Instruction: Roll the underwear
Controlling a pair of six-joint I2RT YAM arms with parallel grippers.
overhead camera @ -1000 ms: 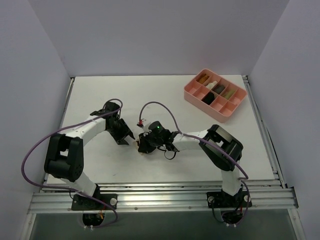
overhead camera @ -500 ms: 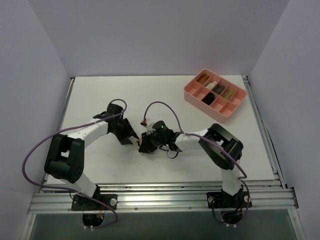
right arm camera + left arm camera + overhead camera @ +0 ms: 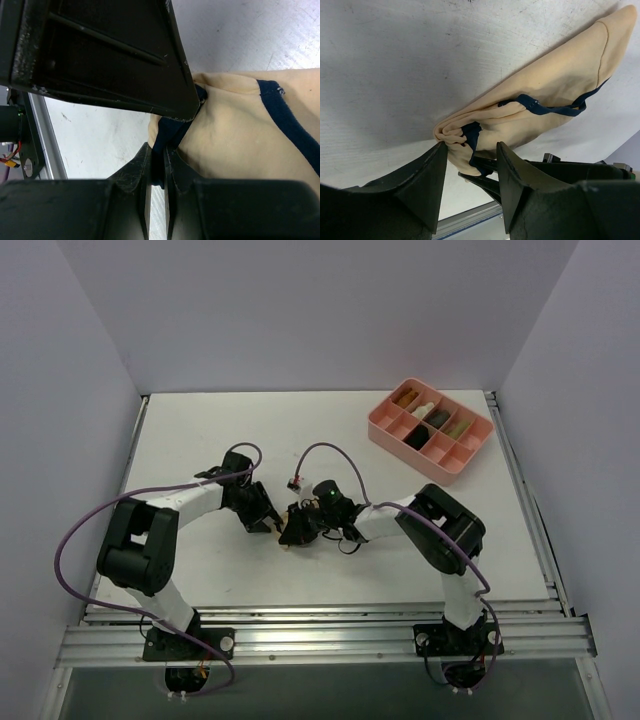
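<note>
With the right pincer [image 3: 157,162] clenched on the underwear [image 3: 555,85], the released left pincer [image 3: 470,172] should close squarely over the bunched end, keeping tension.

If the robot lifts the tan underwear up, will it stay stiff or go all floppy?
Probably floppy: the underwear is bunched into soft folds where the right gripper pinches its dark trim. It likely weighs little, being thin cloth lying limp on the table. It probably won't roll away by itself.
</note>
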